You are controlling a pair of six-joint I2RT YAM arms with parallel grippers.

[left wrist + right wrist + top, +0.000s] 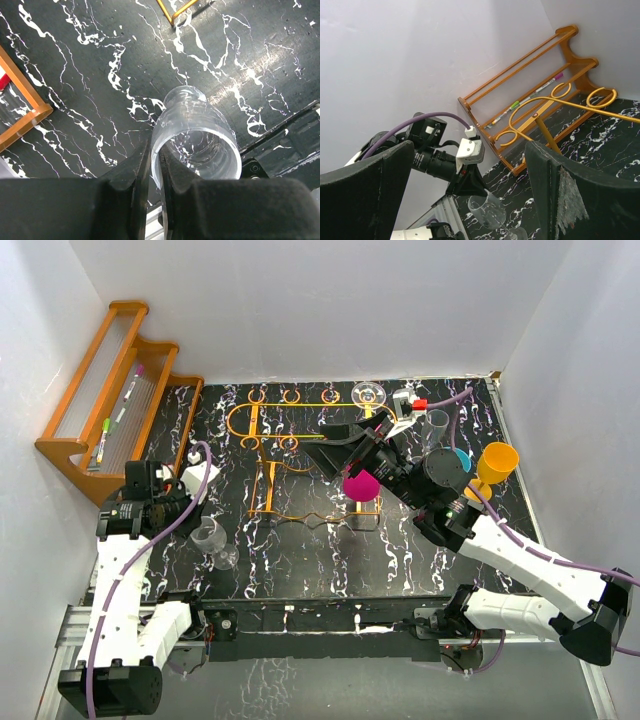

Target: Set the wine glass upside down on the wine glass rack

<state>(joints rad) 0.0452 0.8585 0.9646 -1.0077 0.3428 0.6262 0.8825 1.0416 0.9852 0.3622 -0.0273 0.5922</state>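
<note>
At the left edge of the surface [330, 560], left fingers [135, 175] pinch the wine glass [197, 135] by its rim, probably for flipping onto the rack [290, 430]; right fingers [370, 185] gape empty.

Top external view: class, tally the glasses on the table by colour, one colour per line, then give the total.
Clear: 3, the wine glass being gripped, the far clear glass, the right-side clear glass
Magenta: 1, the magenta glass
Blue: 1, the blue glass, partly hidden
Yellow: 1, the yellow glass
Total: 6
</note>
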